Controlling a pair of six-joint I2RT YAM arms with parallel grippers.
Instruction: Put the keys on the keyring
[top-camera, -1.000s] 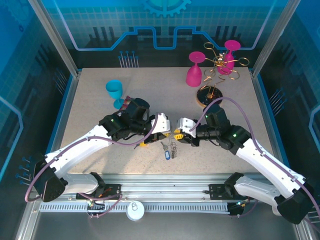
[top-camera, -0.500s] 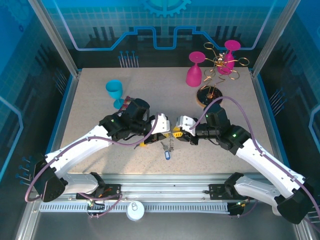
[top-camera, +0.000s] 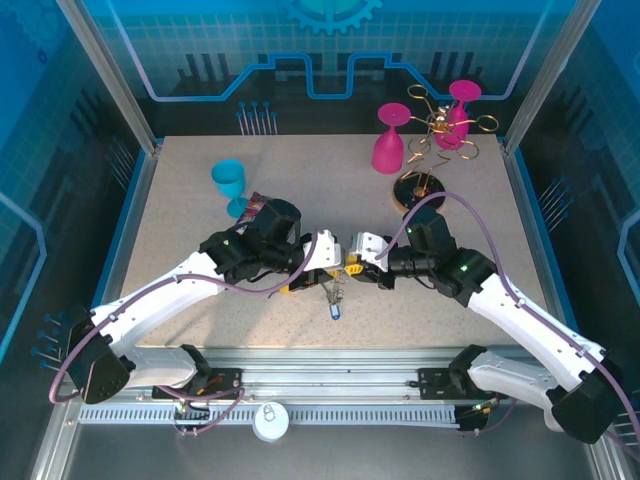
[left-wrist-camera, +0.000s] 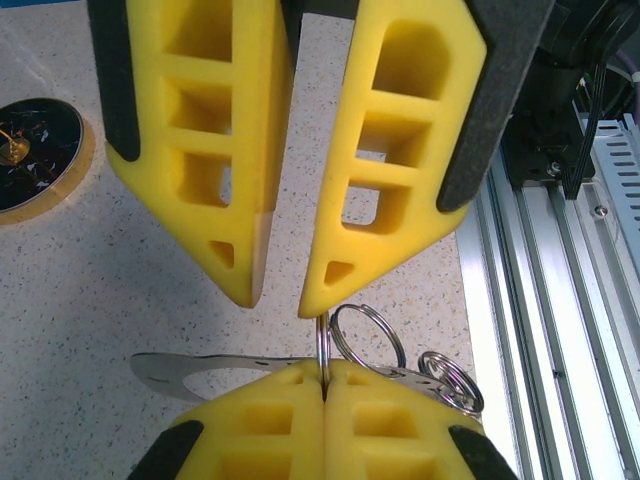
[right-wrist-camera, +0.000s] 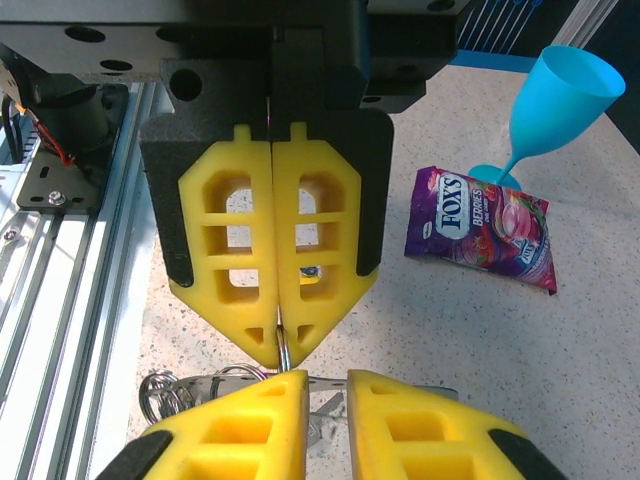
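We've got the left hand (left-wrist-camera: 322, 372) clenched on the keyring (left-wrist-camera: 321, 345), near the middle of the tabletop (top-camera: 320, 180). The right hand (right-wrist-camera: 328, 385) has its jaws parted with nothing between them, tips just beside the ring. The blue key (top-camera: 333, 312) tag sits just below.

The keyring (left-wrist-camera: 322, 350) and a key (left-wrist-camera: 200, 368) partly vanish behind the left end effector (left-wrist-camera: 325, 378).

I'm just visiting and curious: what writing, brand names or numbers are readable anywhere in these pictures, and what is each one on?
"FOX'S": large white letters on the purple sweet packet lying on the table, seen from the right wrist.
"BERRIES": smaller letters on the same packet, just beside the brand name.
The remaining fine print on the packet is too small and blurred to read.
I can make out no other words or numbers.
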